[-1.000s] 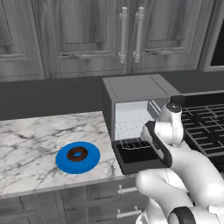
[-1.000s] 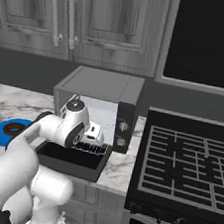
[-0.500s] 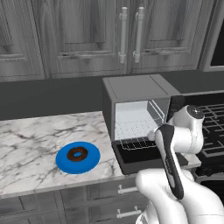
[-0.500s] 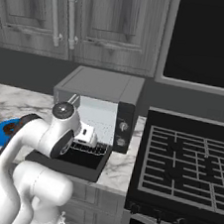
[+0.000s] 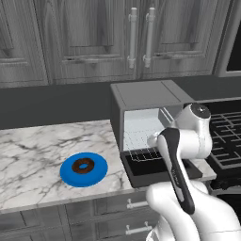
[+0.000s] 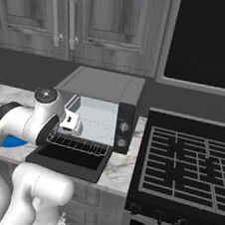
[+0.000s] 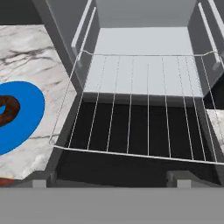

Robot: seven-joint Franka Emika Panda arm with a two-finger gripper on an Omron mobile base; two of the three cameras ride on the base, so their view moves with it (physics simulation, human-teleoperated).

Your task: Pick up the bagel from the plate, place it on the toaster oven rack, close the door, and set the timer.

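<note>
Reaching for the small dark brown glossy bagel [image 5: 84, 165] is the step in hand, and it lies centred on the flat round bright blue plate [image 5: 99, 173] on the white grey-veined marble counter [image 5: 33, 155], left of the dark grey toaster oven [image 5: 141, 96]. The two-finger gripper [image 7: 111, 178] hangs with its jaws spread wide and empty above the dropped dark grey door [image 5: 155, 173], facing the pulled-out pale wire rack [image 7: 144, 124]. To do this well, I judge the hand should swing left and clear of the door before it descends, then straddle the ring across its width. The open door and protruding rack crowd that path; the black stove grates [image 6: 188, 162] lie on the far side.
</note>
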